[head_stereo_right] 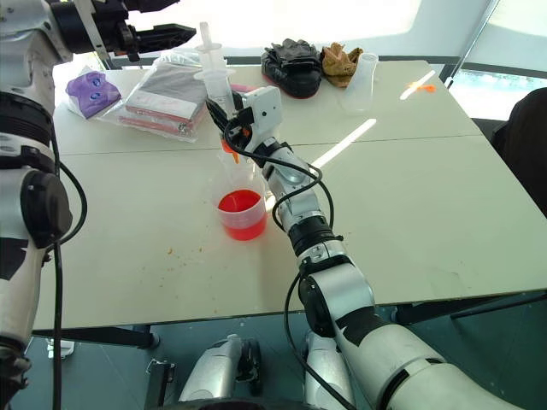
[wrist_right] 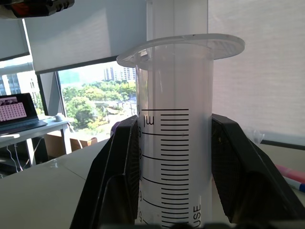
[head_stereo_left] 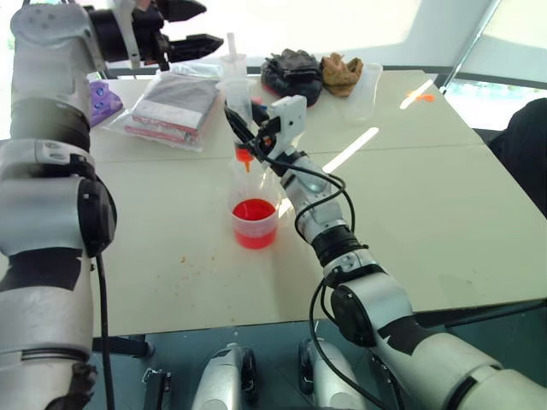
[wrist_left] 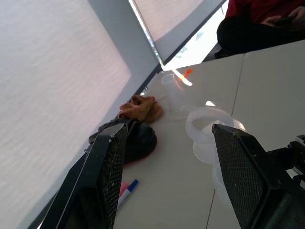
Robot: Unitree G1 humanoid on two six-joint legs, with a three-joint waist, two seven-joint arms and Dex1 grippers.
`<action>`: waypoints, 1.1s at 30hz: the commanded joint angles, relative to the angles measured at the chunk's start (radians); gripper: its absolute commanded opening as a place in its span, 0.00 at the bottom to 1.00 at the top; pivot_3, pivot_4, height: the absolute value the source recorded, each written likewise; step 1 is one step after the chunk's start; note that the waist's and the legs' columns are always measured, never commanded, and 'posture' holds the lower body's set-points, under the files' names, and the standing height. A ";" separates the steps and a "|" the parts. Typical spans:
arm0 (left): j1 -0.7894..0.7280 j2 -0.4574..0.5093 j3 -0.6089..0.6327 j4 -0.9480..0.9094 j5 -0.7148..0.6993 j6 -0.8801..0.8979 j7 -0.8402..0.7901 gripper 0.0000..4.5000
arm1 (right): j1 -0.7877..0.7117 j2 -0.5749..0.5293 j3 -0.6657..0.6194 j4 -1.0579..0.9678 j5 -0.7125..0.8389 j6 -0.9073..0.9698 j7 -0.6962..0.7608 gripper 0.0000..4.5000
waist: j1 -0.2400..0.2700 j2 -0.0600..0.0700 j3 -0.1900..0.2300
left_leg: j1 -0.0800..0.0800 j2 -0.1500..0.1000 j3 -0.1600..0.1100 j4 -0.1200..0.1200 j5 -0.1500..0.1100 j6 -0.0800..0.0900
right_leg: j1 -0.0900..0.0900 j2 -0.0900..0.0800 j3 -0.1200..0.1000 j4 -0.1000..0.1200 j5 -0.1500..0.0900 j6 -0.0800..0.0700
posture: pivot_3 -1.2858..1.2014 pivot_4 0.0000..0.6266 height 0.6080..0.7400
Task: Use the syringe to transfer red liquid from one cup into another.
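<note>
My right gripper (wrist_right: pixel 174 143) is shut on the clear barrel of the syringe (head_stereo_left: pixel 237 90) and holds it upright. The syringe's orange tip (head_stereo_left: pixel 245 157) points down just above the short clear cup (head_stereo_left: pixel 255 224), whose lower part holds red liquid (head_stereo_right: pixel 240 203). The white plunger (head_stereo_left: pixel 231 43) sticks up out of the barrel, and the barrel looks colourless. My left gripper (head_stereo_left: pixel 195 26) is raised at the upper left, open and empty, level with the plunger's top and just left of it. The plunger's round top (wrist_left: pixel 208 125) lies between its fingers (wrist_left: pixel 107 171) in the left wrist view.
A taller clear beaker (head_stereo_left: pixel 364 89) stands at the table's back right beside a brown cloth (head_stereo_left: pixel 342 73) and black gloves (head_stereo_left: pixel 291 72). At the back left lie a plastic bag (head_stereo_left: pixel 173 104) and a purple object (head_stereo_left: pixel 104 102). A person (head_stereo_left: pixel 523 145) sits at the right edge.
</note>
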 commanded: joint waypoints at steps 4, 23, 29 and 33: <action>-0.018 0.013 0.011 -0.016 0.003 -0.021 0.007 0.66 | -0.016 0.010 0.000 -0.032 0.006 -0.012 0.005 0.33 | 0.001 0.000 0.000 | 0.000 0.000 0.000 0.000 0.000 0.000 | 0.000 0.000 0.000 0.000 0.000 0.000 | 0.52 0.24 1.00; -0.043 -0.079 -0.005 0.067 0.057 -0.117 0.084 0.66 | -0.003 0.003 0.034 -0.018 -0.038 -0.043 0.012 0.33 | 0.000 0.000 0.000 | 0.000 0.000 0.000 0.000 0.000 0.000 | 0.000 0.000 0.000 0.000 0.000 0.000 | 0.52 0.24 1.00; -0.015 -0.090 -0.012 0.051 0.058 -0.125 0.059 0.42 | -0.020 -0.004 0.028 0.013 -0.044 -0.058 0.012 0.33 | 0.000 0.000 0.000 | 0.000 0.000 0.000 0.000 0.000 0.000 | 0.000 0.000 0.000 0.000 0.000 0.000 | 0.52 0.24 1.00; -0.006 -0.094 -0.011 0.046 0.058 -0.127 0.054 0.22 | -0.026 -0.006 0.027 0.024 -0.043 -0.066 0.012 0.33 | 0.000 0.000 0.000 | 0.000 0.000 0.000 0.000 0.000 0.000 | 0.000 0.000 0.000 0.000 0.000 0.000 | 0.52 0.24 1.00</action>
